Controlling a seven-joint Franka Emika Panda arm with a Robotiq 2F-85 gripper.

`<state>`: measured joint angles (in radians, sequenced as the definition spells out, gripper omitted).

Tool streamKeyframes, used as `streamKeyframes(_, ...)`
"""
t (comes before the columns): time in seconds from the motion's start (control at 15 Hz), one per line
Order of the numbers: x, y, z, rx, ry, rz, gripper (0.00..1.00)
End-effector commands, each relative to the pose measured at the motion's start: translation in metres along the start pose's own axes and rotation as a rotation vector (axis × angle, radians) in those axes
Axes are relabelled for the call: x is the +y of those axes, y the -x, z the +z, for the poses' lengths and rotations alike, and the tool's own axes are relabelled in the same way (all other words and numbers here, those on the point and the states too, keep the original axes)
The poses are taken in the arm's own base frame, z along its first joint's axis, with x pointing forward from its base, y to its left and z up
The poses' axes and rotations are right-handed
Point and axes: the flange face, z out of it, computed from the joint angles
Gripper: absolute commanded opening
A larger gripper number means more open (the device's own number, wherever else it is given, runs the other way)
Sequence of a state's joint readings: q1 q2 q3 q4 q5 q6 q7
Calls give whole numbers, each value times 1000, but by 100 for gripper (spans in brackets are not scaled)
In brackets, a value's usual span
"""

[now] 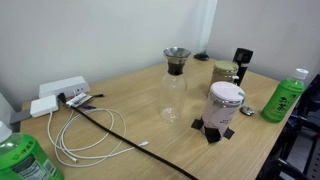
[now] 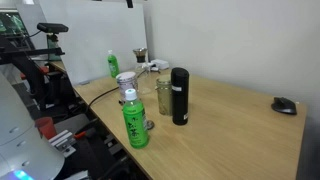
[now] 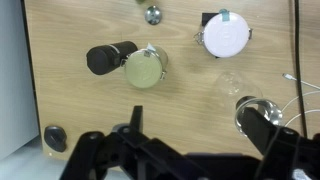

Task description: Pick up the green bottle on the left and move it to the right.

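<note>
The green bottle [image 1: 25, 160] stands at the near left corner in an exterior view, bright translucent green with a wrap label. It shows small at the far end of the table [image 2: 113, 65] in an exterior view. It is out of the wrist view. My gripper [image 3: 200, 128] is open and empty, high above the table and looking straight down. One finger is over the rim of the glass carafe [image 3: 245, 108]. The gripper does not show in either exterior view.
Another green bottle with a white cap [image 1: 284, 97] [image 2: 135, 120] stands at the table's other end. A glass carafe [image 1: 175, 75], a white lidded container [image 1: 225, 105], a glass jar [image 2: 163, 95] and a black bottle [image 2: 179, 95] cluster mid-table. A power strip [image 1: 60, 92] with cables and a mouse [image 2: 285, 105] lie nearby.
</note>
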<state>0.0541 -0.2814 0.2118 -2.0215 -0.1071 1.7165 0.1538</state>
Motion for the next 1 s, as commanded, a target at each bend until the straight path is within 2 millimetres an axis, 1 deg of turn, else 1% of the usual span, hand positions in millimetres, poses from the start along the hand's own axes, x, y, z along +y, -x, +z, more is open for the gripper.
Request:
streamKeyframes(0.0, 0, 0, -1, -1, 0, 0, 100)
streamKeyframes(0.47, 0, 0, -1, -1, 0, 0, 100)
streamKeyframes(0.53, -4, -4, -1, 14, 21, 3, 100)
streamKeyframes(0.67, -21, -14, -3, 45, 36, -42, 100)
streamKeyframes(0.73, -34, -21, -2, 62, 32, -78, 100)
streamKeyframes(0.8, -47, -27, -3, 85, 28, -111, 100)
streamKeyframes(0.93, -85, -43, -1, 136, 28, -210, 100)
